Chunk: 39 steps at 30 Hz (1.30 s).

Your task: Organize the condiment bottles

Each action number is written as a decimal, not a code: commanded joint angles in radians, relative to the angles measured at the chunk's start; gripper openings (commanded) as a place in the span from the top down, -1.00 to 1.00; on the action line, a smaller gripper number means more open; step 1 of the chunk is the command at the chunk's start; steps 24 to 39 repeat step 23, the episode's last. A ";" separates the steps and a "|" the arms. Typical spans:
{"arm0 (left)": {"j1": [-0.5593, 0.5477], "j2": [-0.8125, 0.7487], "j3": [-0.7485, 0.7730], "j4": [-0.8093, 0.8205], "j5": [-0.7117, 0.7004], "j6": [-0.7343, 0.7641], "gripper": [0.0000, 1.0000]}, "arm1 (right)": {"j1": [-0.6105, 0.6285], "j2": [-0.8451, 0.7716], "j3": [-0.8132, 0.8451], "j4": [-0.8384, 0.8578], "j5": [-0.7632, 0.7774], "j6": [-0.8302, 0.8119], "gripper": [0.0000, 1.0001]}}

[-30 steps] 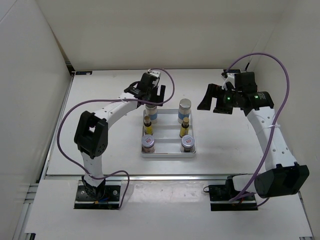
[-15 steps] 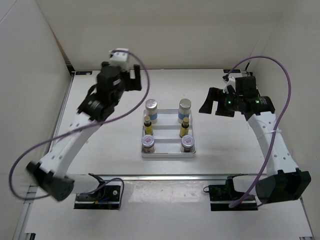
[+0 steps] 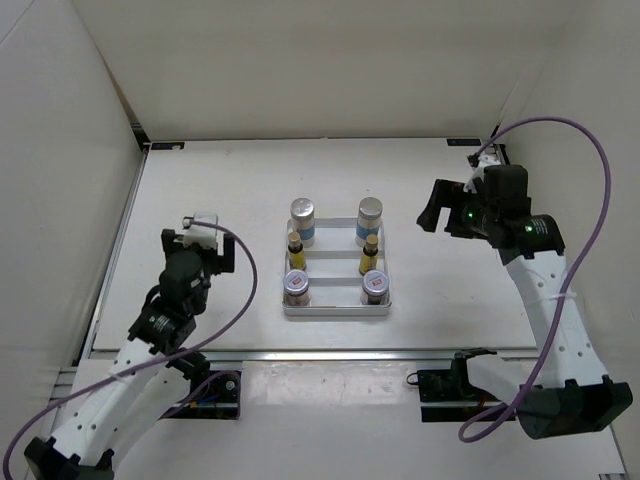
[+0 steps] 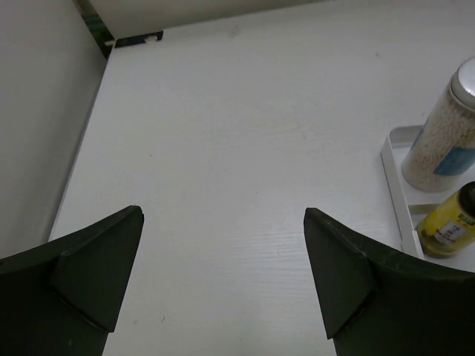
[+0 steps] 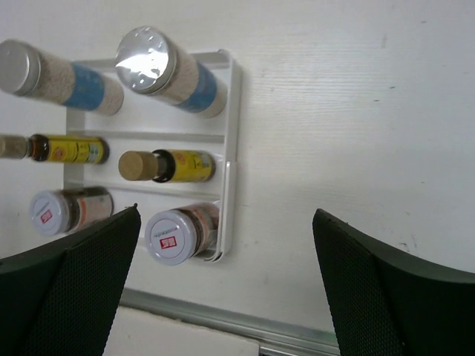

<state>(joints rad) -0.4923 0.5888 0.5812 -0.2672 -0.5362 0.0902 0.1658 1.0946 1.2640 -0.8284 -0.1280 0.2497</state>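
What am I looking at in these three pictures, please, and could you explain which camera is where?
These are two robot arms bolted to the near edge of a table. The overhead picture looks down from behind them; the other two come from cameras on each wrist, so the dark shapes at their bottom corners are that arm's own fingers. The left gripper and right gripper are both open and hold nothing. On the table a white tray carries six condiment bottles in two columns: two white bottles at the far end, two slim yellow-labelled ones in the middle, two squat jars nearest.
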 commanded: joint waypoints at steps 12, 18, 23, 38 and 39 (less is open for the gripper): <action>0.029 -0.178 -0.119 0.227 -0.172 0.019 -1.00 | 0.000 -0.102 -0.141 0.123 0.197 0.094 -1.00; 0.029 -0.130 -0.149 0.281 -0.235 0.051 -1.00 | 0.009 -0.088 -0.115 0.106 0.197 0.118 -1.00; 0.029 -0.150 -0.185 0.290 -0.154 0.051 -1.00 | 0.009 -0.127 -0.155 0.129 0.185 0.131 -1.00; 0.029 -0.150 -0.185 0.290 -0.154 0.051 -1.00 | 0.009 -0.127 -0.155 0.129 0.185 0.131 -1.00; 0.029 -0.150 -0.185 0.290 -0.154 0.051 -1.00 | 0.009 -0.127 -0.155 0.129 0.185 0.131 -1.00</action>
